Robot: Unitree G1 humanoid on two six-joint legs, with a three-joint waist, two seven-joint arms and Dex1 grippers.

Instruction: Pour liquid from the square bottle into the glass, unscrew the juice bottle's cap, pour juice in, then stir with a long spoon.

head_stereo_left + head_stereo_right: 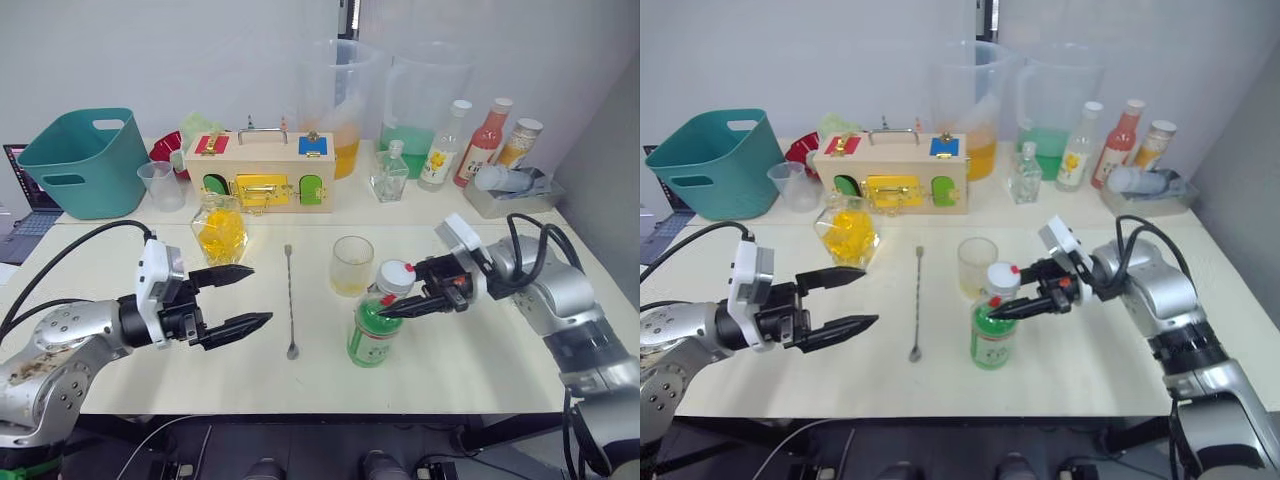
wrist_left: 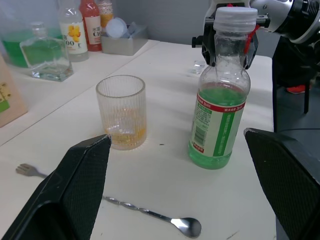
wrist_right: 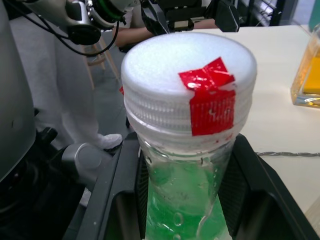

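Note:
The juice bottle [image 1: 375, 330] stands upright on the table, right of centre, with its white cap [image 1: 395, 277] on; a bit of red tape marks the cap. My right gripper [image 1: 390, 308] is shut on the bottle's neck just under the cap, one finger on each side. The glass [image 1: 352, 265] stands just behind the bottle with a little yellow liquid at its bottom. The square bottle [image 1: 220, 232], full of yellow liquid, stands further left. The long spoon [image 1: 290, 300] lies flat between them. My left gripper [image 1: 260, 295] hovers open left of the spoon, holding nothing.
Along the back stand a teal basket [image 1: 85, 160], a measuring cup [image 1: 160, 185], a wooden latch box [image 1: 260, 170], two big jugs [image 1: 340, 100], a small glass bottle [image 1: 390, 172], several other bottles [image 1: 445, 145] and a grey tray [image 1: 510, 190].

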